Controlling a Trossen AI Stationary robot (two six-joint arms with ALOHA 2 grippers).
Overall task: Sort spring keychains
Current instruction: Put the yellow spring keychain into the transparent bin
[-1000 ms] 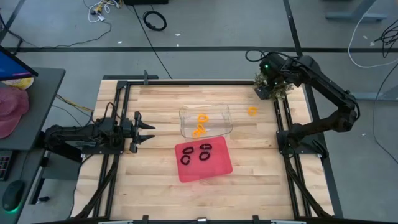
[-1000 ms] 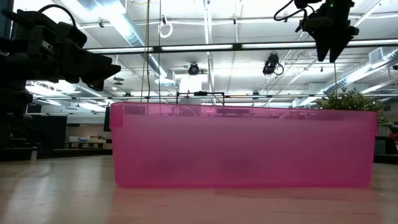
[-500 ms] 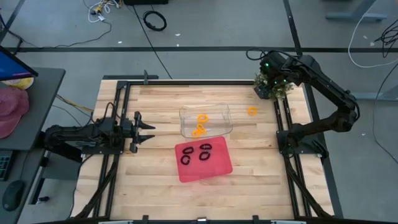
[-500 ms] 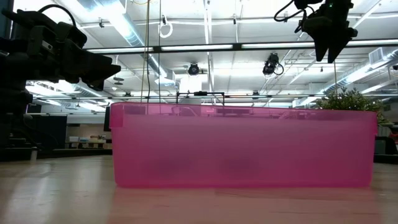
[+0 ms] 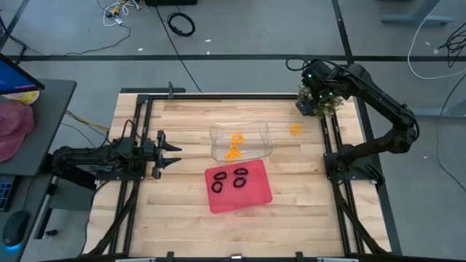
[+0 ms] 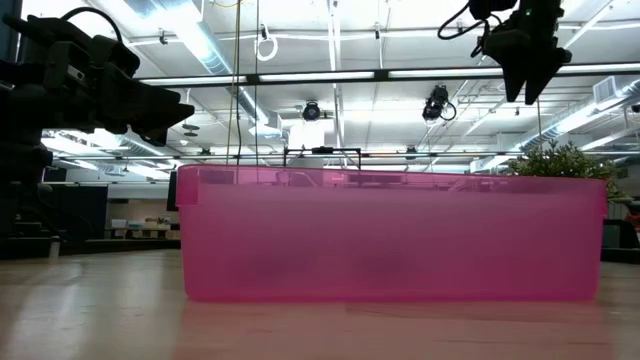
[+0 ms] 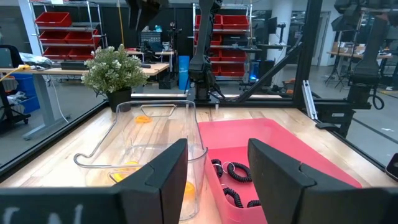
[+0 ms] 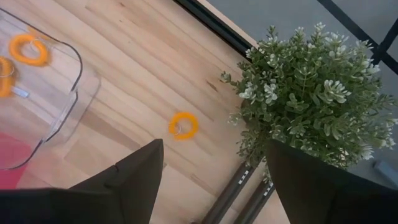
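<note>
While low view hides contents | red tray [image 7: 292, 149] holds black keychains [image 7: 231, 172] | right pincer [image 8: 211, 180] wide, empty | left pincer [image 7: 217, 180] parted, empty

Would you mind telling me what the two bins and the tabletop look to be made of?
Clear bin: likely glossy transparent plastic; orange keychains show through. Red bin: translucent plastic, glowing pink in the low view. Tabletop: wood planks, judging by visible grain and seams, satin finish.

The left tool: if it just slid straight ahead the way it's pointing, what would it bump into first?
Probably the clear tray, which sits just ahead of the open left tool. The red tray lies close beside it, so a slight drift could meet that instead; depth is hard to judge.
</note>
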